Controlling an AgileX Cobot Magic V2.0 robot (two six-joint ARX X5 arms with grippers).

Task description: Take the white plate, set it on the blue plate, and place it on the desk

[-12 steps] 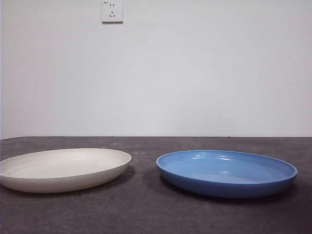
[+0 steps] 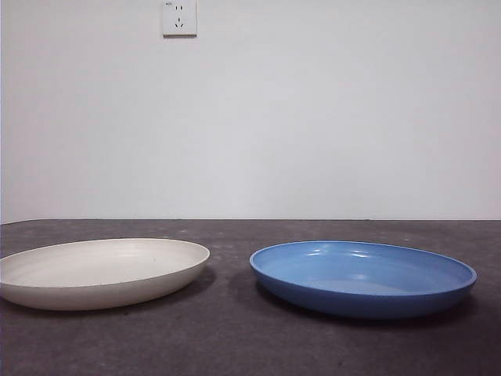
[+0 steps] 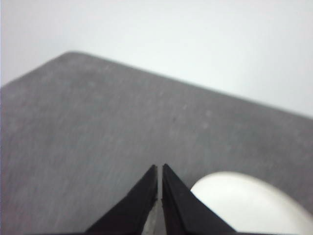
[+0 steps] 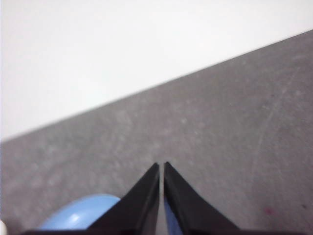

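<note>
The white plate (image 2: 102, 272) lies flat on the desk (image 2: 235, 337) at the left of the front view. Beside it, with a gap between them, the blue plate (image 2: 363, 276) rests at the right. Neither gripper shows in the front view. My left gripper (image 3: 160, 169) is shut and empty above the desk, with part of the white plate (image 3: 249, 205) close beside its jaws. In the right wrist view my right gripper (image 4: 161, 166) is shut too, holding nothing, and a bit of the blue plate (image 4: 80, 215) shows near it.
A white wall rises behind the desk, with a power socket (image 2: 179, 17) high on it. The desk's far edge (image 2: 250, 221) runs level across the front view.
</note>
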